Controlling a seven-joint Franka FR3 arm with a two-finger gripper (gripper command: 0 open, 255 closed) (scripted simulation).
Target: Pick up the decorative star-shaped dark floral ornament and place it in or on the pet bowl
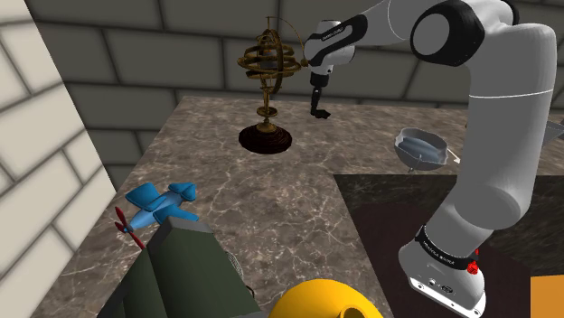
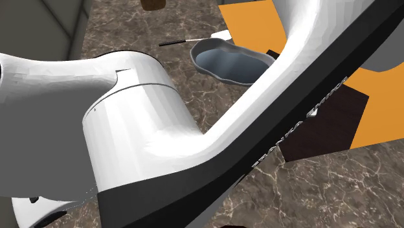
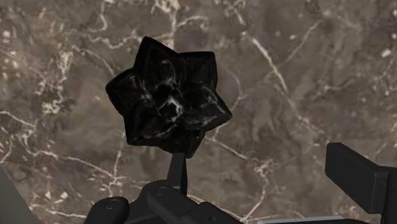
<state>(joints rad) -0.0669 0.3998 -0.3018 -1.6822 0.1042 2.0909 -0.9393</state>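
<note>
Grasping seems to be the step in hand, in my judgement.

Shoulder view: the gripper point(image 1: 320, 111) hangs low over the far part of the marble counter point(image 1: 226, 208). It is near the brass armillary sphere point(image 1: 269, 68), on this view's right of it. The grey pet bowl point(image 1: 423, 149) stands well apart from the gripper, further to this view's right and lower, and it looks empty. A blue toy airplane point(image 1: 158, 206) lies near the counter's left edge in this view.

Second exterior view: the white arm point(image 2: 129, 129) covers most of the front. Behind it the pet bowl point(image 2: 233, 61) stands on the marble, and I see nothing inside it.

Wrist view: the black star-shaped ornament point(image 3: 168, 95), with pale veins on its petals, is close before the gripper, over the marble. I cannot tell whether the gripper grasps it or is released. I also cannot tell whether the star rests on the counter or is lifted off it.

The next move, as I judge it, is to make the grip sure, raise the star clear and carry it across to the bowl. It should be let go only when it is over the bowl's hollow. The pointed petals may slip.
</note>
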